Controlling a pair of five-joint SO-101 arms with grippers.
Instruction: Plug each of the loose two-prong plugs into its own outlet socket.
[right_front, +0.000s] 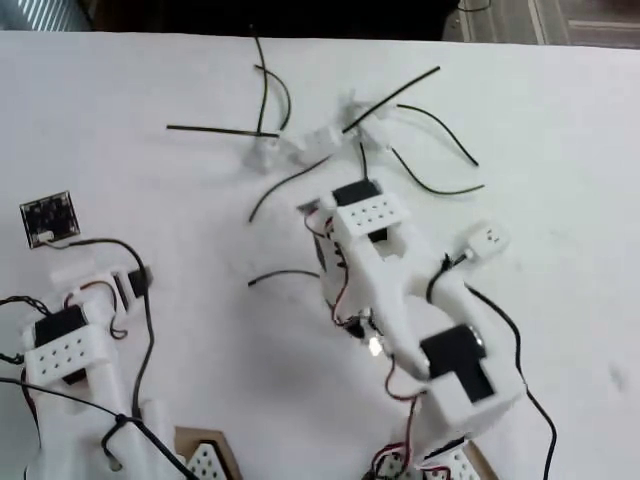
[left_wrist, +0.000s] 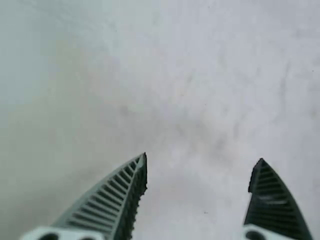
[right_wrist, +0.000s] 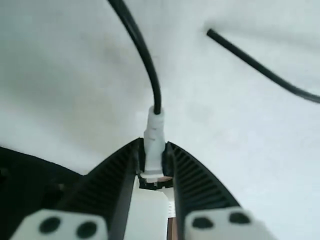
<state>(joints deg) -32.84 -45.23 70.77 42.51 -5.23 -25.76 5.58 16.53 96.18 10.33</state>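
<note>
So the right gripper (right_wrist: 152, 145) is closed down almost all the way on a small white plug (right_wrist: 154, 127), pinching its body from both sides. What worries me: the black cord (right_wrist: 145, 60) comes out of the end pointing away from the gripper, so the prongs look to be buried back toward the palm. I can't actually see them. If that's right, it can't go straight into anything without a regrip, and a regrip is where it could slip out or twist. The cord looks stiff too, so it may lever the plug crooked. The nearest free outlet socket (right_front: 487, 238) is just a little white block lying loose on the table (right_front: 570, 340), and nothing is holding it, so I'd guess a push shoves it away instead of seating the plug. The plug itself is a slim white moulded piece, narrowing to a rounded collar where the cord enters. In the high view the right arm (right_front: 400, 300) ends near that socket, on the side toward the left arm, so the plug is close to the socket but not at it. Past the socket, farther from the arm bases, sits a tangle of other plugs and cords (right_front: 320, 140). The left gripper (left_wrist: 202, 159) is spread wide, holding nothing, over bare table well apart from the socket.
</note>
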